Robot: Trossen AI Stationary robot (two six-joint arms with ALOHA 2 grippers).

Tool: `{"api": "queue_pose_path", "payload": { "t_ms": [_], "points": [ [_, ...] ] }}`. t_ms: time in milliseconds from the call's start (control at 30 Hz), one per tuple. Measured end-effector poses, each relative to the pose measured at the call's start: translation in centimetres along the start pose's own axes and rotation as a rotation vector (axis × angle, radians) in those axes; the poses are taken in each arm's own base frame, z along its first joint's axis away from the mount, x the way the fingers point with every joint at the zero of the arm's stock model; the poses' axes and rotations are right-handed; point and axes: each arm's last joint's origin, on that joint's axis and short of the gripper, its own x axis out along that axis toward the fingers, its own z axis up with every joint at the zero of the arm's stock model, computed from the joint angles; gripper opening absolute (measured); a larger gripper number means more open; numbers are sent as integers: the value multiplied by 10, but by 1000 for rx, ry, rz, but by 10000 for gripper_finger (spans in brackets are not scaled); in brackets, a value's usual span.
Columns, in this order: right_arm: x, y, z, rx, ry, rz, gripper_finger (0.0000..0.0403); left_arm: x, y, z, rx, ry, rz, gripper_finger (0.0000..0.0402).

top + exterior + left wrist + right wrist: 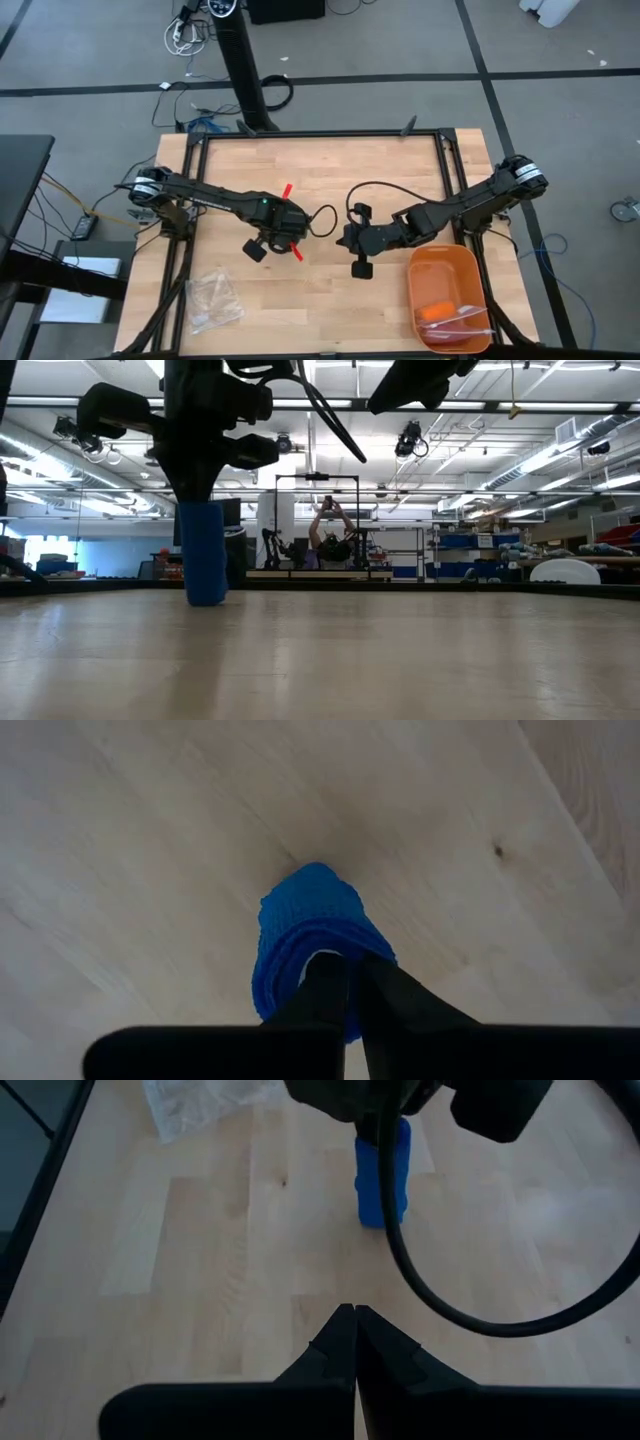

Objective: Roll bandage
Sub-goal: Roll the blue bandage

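Note:
The bandage point(205, 555) is rolled into a short bright blue cylinder that stands upright on the wooden table, left of centre. My left gripper point(345, 965) comes straight down on its top end and is shut on it. In the high view the gripper point(275, 232) hides the roll. In the right wrist view the roll point(382, 1175) shows below the left arm. My right gripper point(352, 1318) hovers shut and empty above the table, a little to the right of the roll, slanting down toward it. My left gripper grips the roll's top end point(300, 945) from above, fingers pointing down along the roll's axis. The nearly shut fingers point(325, 990) sit at the middle of the wound layers; I cannot tell whether one is inside the core. The roll stands upright with its lower end point(205, 600) at the tabletop.
A clear crinkly plastic bag point(212, 300) lies at the near left of the table. An orange tray point(447, 262) holding an orange item stands at the near right. A black cable point(450, 1295) loops from the left arm above the table between the grippers.

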Motion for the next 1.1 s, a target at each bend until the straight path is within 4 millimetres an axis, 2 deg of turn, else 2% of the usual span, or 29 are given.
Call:
{"api": "queue_pose_path", "payload": {
  "t_ms": [567,967,1100],
  "points": [
    [0,0,0,0,0,0,0,0,2,-1,-46,51,88,61],
    [0,1,2,-3,-10,23,0,0,4,-2,-48,82,142,62],
    [0,1,2,-3,-9,27,0,0,4,-2,-49,82,141,52]
  ]
}}
